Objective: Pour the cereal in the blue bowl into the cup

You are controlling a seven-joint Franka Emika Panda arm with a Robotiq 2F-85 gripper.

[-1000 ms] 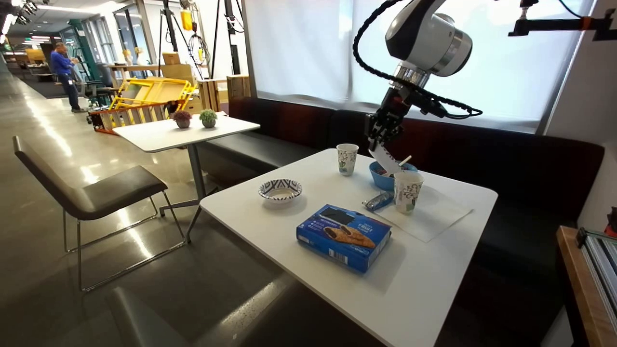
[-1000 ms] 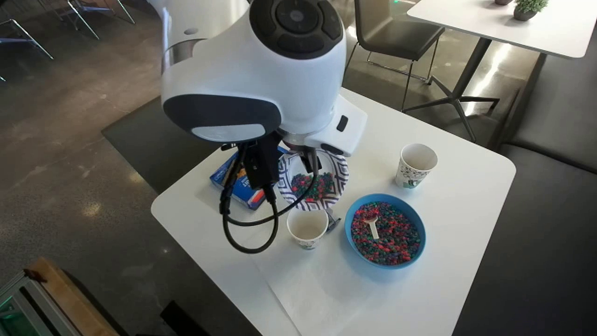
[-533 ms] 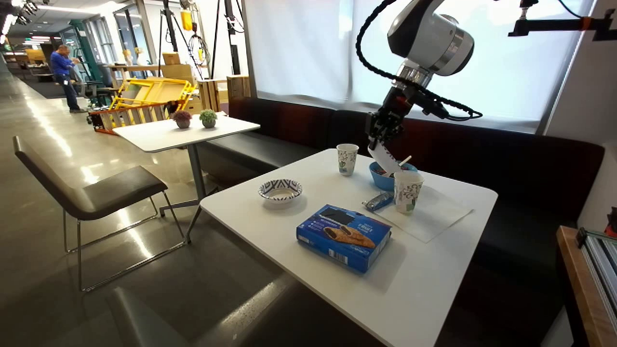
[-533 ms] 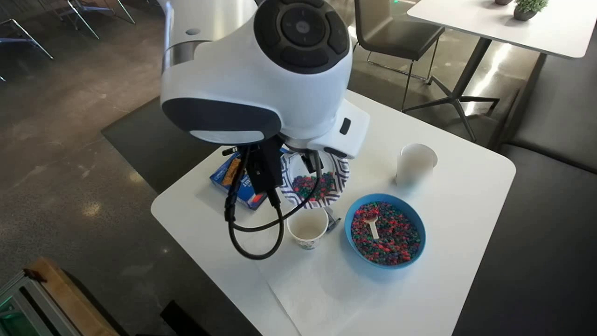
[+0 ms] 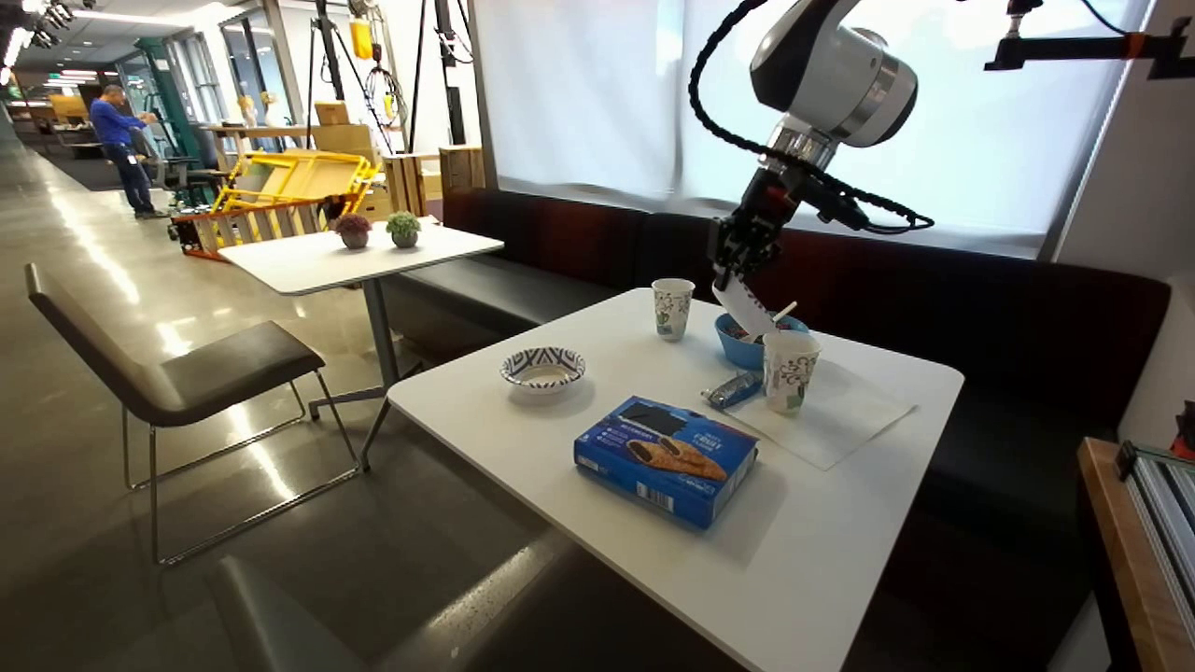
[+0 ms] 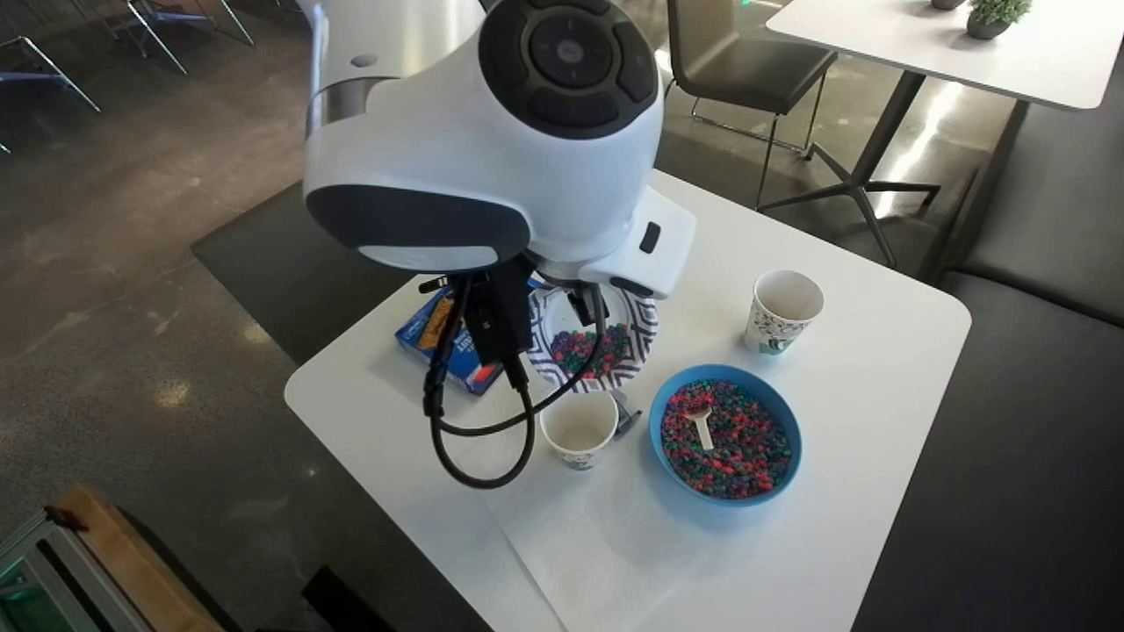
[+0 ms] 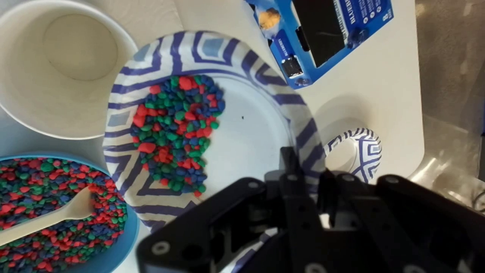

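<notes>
Cereal [image 7: 172, 138] in small red, green and dark blue pieces lies gathered toward 9 o'clock inside a tilted, round white paper bowl [image 7: 250, 136] with a blue-purple pattern. The black two-fingered gripper [image 7: 307, 170] is clamped on that bowl's rim at 4 o'clock. In the wrist view, a white paper cup [image 7: 81, 47] stands at 10 o'clock of the held bowl; at 8 o'clock sits a round blue bowl [image 7: 130, 231], itself holding more cereal and a cream-coloured spoon [image 7: 45, 220]. A flat blue cardboard box [image 7: 322, 38] lies at 2 o'clock. In an exterior view, the held bowl's edge overlaps the cup's rim, touching or not I cannot tell, and another printed white paper cup [image 6: 781, 316] stands at 1 o'clock of the blue bowl on the white table [image 6: 843, 527].
</notes>
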